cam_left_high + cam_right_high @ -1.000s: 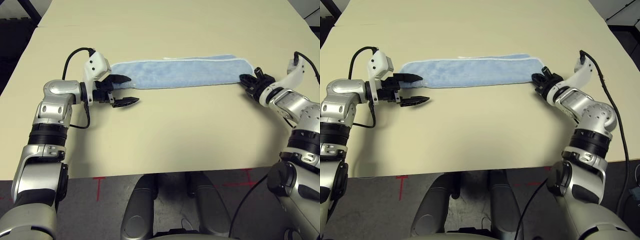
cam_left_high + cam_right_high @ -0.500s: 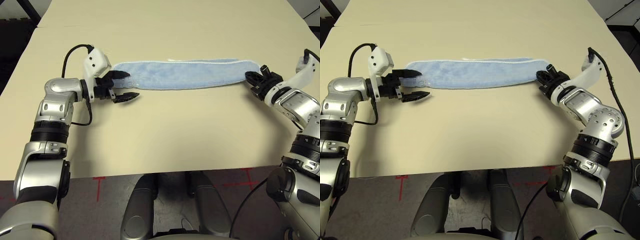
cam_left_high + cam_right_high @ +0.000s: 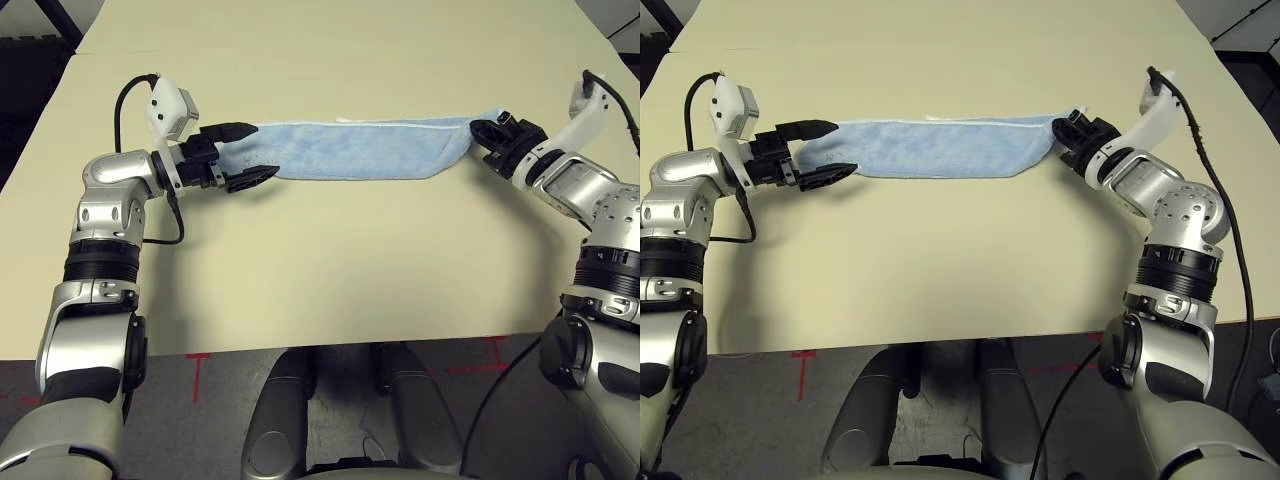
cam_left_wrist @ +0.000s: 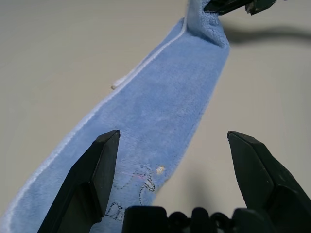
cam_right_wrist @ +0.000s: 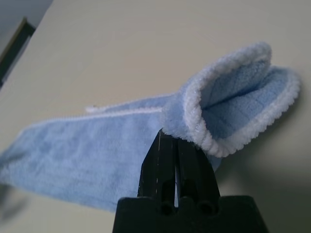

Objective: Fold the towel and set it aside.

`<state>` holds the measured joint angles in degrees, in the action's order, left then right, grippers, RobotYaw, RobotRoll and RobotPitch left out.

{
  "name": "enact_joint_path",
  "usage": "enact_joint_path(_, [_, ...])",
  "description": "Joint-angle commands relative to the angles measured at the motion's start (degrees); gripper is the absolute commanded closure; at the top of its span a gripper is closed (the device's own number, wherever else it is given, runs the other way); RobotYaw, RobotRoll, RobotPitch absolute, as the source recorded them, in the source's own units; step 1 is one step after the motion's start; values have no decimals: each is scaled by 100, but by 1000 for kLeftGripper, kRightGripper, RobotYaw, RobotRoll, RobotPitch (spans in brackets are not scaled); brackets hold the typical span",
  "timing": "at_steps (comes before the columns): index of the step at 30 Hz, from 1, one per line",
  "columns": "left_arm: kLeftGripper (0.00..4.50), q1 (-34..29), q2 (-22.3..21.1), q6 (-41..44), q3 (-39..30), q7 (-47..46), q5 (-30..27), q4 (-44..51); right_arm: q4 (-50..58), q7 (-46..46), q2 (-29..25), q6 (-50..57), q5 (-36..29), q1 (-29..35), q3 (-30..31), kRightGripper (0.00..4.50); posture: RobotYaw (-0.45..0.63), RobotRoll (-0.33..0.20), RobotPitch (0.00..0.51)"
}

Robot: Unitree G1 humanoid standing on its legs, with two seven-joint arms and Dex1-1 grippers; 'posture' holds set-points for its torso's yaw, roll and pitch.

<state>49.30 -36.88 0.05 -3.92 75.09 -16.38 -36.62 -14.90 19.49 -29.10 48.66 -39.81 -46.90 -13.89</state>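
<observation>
- Right gripper (image 3: 478, 129): fingers clamped on one end of the light-blue towel (image 3: 350, 150), lifting it.
- Left gripper (image 3: 252, 151): fingers spread wide, straddling the opposite end.
- Bench (image 3: 330, 270): cream.

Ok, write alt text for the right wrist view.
The right gripper, fingers shut, pinches one end of a light-blue towel with white stitched edging, and that end curls up into an open loop. The rest of the towel trails away flat across the beige table.

worktop (image 3: 330, 270): beige, matte, wide | floor (image 3: 210, 385): grey, red tape marks below the near edge
</observation>
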Motion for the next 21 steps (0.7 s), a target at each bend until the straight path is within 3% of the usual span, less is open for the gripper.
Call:
enact_joint_path(1, [0,-81,49,-108,-21,99,-50,-72,159,934,-224,-415,497,50,680,4476,34,0,268])
enact_joint_path(8, [0,-66,60,-167,2,30,11,-127,174,1269,1,-697,1089,-118,1183,4476,32,0,265])
enact_joint_path(21, [0,-164,56,24,55,-15,1,194,-724,1677,770,-681,1946,-1073,1876,4476,64,0,262])
